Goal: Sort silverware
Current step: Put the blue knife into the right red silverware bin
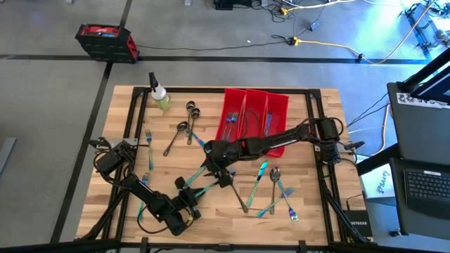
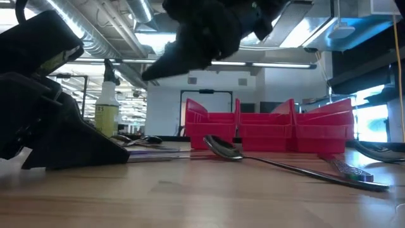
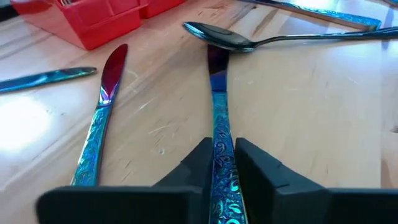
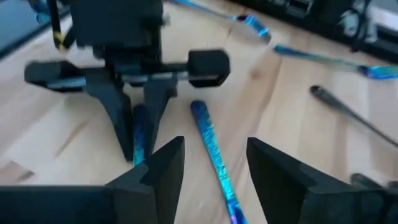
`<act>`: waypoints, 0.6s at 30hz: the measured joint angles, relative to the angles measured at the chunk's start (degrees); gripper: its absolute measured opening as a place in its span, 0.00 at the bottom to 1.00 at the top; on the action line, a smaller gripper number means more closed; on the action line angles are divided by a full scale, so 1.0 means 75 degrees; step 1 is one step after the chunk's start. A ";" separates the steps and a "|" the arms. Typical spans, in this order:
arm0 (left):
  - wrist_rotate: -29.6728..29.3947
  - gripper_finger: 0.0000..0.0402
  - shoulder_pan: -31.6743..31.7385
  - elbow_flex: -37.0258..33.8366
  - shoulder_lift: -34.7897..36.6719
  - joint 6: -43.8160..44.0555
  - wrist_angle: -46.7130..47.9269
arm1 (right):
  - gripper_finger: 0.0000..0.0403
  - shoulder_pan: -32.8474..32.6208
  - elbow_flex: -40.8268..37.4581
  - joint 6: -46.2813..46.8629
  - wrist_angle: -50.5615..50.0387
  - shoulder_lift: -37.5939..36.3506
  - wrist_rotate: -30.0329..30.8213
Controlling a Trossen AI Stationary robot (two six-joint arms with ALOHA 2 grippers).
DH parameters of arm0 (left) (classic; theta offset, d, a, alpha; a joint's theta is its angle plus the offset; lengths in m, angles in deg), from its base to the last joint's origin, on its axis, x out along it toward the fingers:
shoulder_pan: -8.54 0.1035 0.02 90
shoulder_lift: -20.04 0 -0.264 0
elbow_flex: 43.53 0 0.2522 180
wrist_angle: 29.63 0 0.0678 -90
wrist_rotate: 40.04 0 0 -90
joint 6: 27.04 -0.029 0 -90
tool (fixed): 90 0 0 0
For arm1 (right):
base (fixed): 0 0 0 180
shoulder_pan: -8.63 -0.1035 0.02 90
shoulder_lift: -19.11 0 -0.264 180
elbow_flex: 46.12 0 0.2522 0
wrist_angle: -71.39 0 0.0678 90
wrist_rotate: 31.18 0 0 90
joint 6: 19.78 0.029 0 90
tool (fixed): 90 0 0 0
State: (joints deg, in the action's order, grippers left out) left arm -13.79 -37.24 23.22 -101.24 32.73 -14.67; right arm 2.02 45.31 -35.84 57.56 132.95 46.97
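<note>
The bench (image 1: 105, 169) is a pale wooden top standing on grey floor, with cables and other equipment beyond its far edge; the low view shows a bright hall behind it with pipes and ducts along the ceiling. The red bins (image 1: 254, 112) lie at the far edge, toward the right corner, with a spray bottle (image 1: 159, 93) toward the far left corner.

The silverware (image 1: 271, 188) is scattered across the middle and near right of the bench, and a few pieces already lie in the bins.

The step in hand looks like a pick-up. The left tool (image 3: 221, 163), near the middle of the near edge, has its fingers narrowed on the handle of an iridescent knife (image 3: 217, 93) lying flat on the wood. The right tool (image 4: 211, 165) hovers half-wide just beside it, over a second blue handle (image 4: 211, 149), holding nothing.

Next, I judge, the knife must be lifted cleanly and carried to the matching bin.
</note>
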 joint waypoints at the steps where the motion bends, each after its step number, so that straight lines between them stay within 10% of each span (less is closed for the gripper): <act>1: -0.0041 0.06 0.0000 0.0000 0.0003 -0.0027 0.0033 | 0.39 -0.0007 0.0000 -0.0005 0.0000 -0.0069 0.0042; 18: -0.0221 0.02 0.0012 -0.0012 0.0000 0.0205 0.0176 | 0.39 -0.0015 0.0006 -0.0032 -0.0142 -0.0760 0.0124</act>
State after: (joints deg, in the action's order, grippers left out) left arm -15.45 -37.15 23.13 -101.24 34.27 -13.35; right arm 1.91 45.35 -36.08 56.49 127.25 47.90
